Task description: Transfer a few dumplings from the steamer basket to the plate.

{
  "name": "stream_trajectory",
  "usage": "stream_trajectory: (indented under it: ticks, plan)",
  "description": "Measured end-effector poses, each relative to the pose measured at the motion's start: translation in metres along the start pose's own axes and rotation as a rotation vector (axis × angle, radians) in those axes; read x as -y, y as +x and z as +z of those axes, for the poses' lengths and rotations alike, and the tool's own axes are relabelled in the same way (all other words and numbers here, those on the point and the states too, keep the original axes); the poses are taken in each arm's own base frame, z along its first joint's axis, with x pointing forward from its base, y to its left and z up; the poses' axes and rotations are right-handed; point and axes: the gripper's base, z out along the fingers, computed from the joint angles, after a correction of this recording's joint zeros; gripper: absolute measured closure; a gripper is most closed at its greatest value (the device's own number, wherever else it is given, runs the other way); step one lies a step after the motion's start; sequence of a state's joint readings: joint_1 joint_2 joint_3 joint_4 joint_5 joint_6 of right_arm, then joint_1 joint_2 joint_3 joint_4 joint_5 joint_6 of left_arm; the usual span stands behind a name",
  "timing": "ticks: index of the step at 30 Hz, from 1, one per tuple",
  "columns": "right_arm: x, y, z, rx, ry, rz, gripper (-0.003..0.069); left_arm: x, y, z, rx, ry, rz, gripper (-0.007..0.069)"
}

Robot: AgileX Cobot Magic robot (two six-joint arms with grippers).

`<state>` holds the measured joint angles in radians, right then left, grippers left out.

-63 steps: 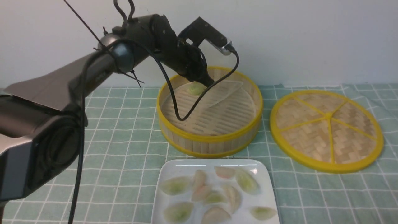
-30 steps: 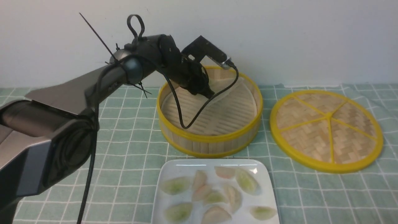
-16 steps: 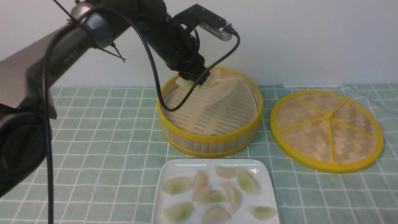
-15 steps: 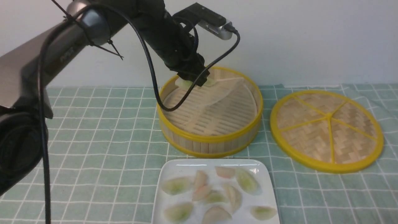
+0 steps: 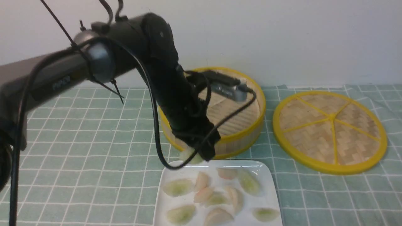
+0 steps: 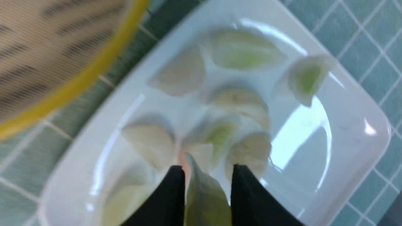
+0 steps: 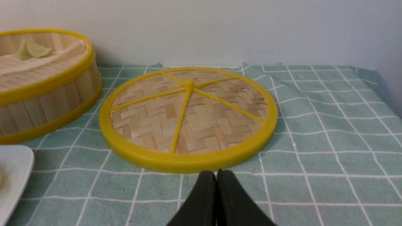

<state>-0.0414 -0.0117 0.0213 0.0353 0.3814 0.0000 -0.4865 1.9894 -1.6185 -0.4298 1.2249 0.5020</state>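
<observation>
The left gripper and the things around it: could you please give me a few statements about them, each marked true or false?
1. The left gripper holds a green dumpling. True.
2. The right gripper is open. False: its fingers are pressed together and hold nothing.
3. The woven lid covers the steamer basket. False: it lies flat on the cloth beside the basket.
4. The plate already holds several dumplings. True.

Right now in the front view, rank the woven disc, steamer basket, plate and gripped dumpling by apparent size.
1. Plate, woven disc, steamer basket: too alike to rank; the plate is nearest and cut off by the frame, the basket partly hidden.
2. Gripped dumpling: clearly smallest.
</observation>
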Motion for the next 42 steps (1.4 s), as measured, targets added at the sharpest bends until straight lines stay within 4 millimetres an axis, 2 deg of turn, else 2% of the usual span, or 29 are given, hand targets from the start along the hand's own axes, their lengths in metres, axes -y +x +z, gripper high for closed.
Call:
stream_trajectory:
  ticks: [1, 4, 8, 15, 17, 19, 24, 26, 29, 31, 33, 35, 36, 37, 39, 42]
  plan:
    - [0.000, 0.000, 0.000, 0.000, 0.000, 0.000, 0.0673, 0.006, 0.006, 0.013, -0.045, 0.012, 0.006, 0.0459]
    - [0.000, 0.000, 0.000, 0.000, 0.000, 0.000, 0.0673, 0.015, 0.011, 0.030, -0.109, 0.016, 0.033, 0.0459]
    - [0.000, 0.000, 0.000, 0.000, 0.000, 0.000, 0.0673, 0.024, 0.010, 0.041, -0.134, 0.018, 0.046, 0.0459]
    - [0.000, 0.000, 0.000, 0.000, 0.000, 0.000, 0.0673, 0.029, 0.009, 0.043, -0.142, 0.010, 0.007, 0.0446]
    - [0.000, 0.000, 0.000, 0.000, 0.000, 0.000, 0.0673, 0.028, 0.009, 0.043, -0.145, 0.002, 0.003, 0.0410]
    - [0.000, 0.000, 0.000, 0.000, 0.000, 0.000, 0.0673, 0.028, 0.010, 0.043, -0.148, -0.004, -0.001, 0.0317]
    - [0.000, 0.000, 0.000, 0.000, 0.000, 0.000, 0.0673, 0.027, 0.010, 0.043, -0.151, -0.010, 0.000, 0.0169]
    - [0.000, 0.000, 0.000, 0.000, 0.000, 0.000, 0.0673, 0.027, 0.010, 0.043, -0.151, -0.011, -0.002, 0.0155]
    - [0.000, 0.000, 0.000, 0.000, 0.000, 0.000, 0.0673, 0.028, 0.004, 0.037, -0.125, -0.025, -0.018, 0.0174]
    - [0.000, 0.000, 0.000, 0.000, 0.000, 0.000, 0.0673, 0.031, -0.004, 0.023, -0.074, -0.044, -0.035, 0.0253]
    - [0.000, 0.000, 0.000, 0.000, 0.000, 0.000, 0.0673, 0.037, -0.009, -0.001, -0.004, -0.061, -0.029, 0.0373]
    - [0.000, 0.000, 0.000, 0.000, 0.000, 0.000, 0.0673, 0.050, -0.007, -0.037, 0.087, -0.083, -0.009, 0.0526]
    - [0.000, 0.000, 0.000, 0.000, 0.000, 0.000, 0.0673, 0.058, -0.004, -0.056, 0.133, -0.093, 0.002, 0.0570]
    - [0.000, 0.000, 0.000, 0.000, 0.000, 0.000, 0.0673, 0.061, -0.002, -0.064, 0.150, -0.097, 0.007, 0.0577]
    - [0.000, 0.000, 0.000, 0.000, 0.000, 0.000, 0.0673, 0.081, 0.015, -0.109, 0.268, -0.124, 0.027, 0.0622]
    - [0.000, 0.000, 0.000, 0.000, 0.000, 0.000, 0.0673, 0.104, 0.039, -0.152, 0.455, -0.169, 0.058, 0.0631]
